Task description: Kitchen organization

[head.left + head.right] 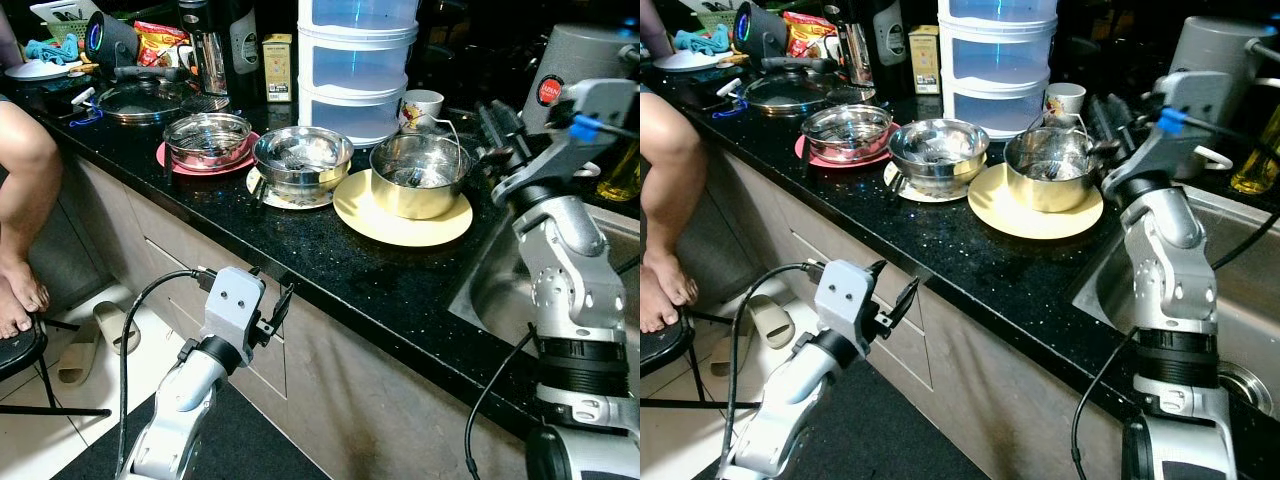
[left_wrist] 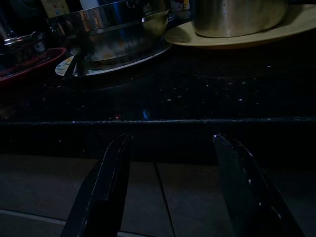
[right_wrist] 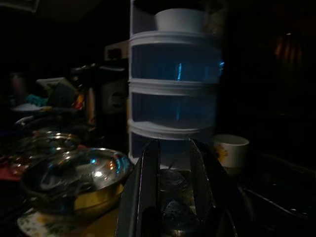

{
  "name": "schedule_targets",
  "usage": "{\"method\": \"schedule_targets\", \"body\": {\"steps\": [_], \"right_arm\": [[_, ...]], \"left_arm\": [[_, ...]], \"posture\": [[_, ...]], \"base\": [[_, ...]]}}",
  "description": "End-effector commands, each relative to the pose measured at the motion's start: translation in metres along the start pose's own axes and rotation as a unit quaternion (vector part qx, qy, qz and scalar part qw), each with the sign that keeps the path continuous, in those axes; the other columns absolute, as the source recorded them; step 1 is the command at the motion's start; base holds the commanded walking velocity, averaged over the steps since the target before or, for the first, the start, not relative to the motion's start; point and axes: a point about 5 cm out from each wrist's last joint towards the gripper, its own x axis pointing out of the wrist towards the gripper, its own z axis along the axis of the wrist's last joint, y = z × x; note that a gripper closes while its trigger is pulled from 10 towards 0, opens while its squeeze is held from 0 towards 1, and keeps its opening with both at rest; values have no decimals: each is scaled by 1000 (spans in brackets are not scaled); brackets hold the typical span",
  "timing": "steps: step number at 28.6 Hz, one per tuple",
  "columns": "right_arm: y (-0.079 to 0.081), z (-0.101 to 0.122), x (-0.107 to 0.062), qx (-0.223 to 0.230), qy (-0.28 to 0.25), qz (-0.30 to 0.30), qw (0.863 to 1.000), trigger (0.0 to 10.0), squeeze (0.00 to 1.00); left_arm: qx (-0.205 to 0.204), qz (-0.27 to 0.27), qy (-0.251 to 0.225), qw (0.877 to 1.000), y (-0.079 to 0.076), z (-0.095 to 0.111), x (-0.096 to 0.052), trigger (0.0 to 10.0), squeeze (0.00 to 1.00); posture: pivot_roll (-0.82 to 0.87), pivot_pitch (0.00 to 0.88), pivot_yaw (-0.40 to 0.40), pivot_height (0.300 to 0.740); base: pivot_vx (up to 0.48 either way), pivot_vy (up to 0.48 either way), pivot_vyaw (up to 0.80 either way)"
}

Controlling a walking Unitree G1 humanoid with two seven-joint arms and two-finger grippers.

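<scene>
Here, on the black counter, a steel pot sits on a yellow plate beside two steel bowls, the right gripper at the pot's rim with narrowly parted fingers, while the left gripper hangs wide open before the cabinet front.

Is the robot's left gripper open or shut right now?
Open. The left gripper hangs below the counter edge, and its two black fingers stand clearly apart.

A home kitchen. Steel bowls on plates crowd a black granite counter. A sink lies beside the counter, cabinet drawers beneath it.
</scene>
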Motion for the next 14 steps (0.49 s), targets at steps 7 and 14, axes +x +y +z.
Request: {"method": "schedule_targets", "body": {"steps": [7,14], "right_arm": [[9,11,-8,31,-26,87,995,0,0],[9,23,-13,156,-84,95,979,1294,0]], "left_arm": [[1,-3,7,1000,0,-3,-2,10000,0],[2,-4,5,1000,0,-2,-2,10000,0]], "posture": [[-36,0,-18,740],[-38,0,-17,740]], "base": [[0,0,0],[0,0,0]]}}
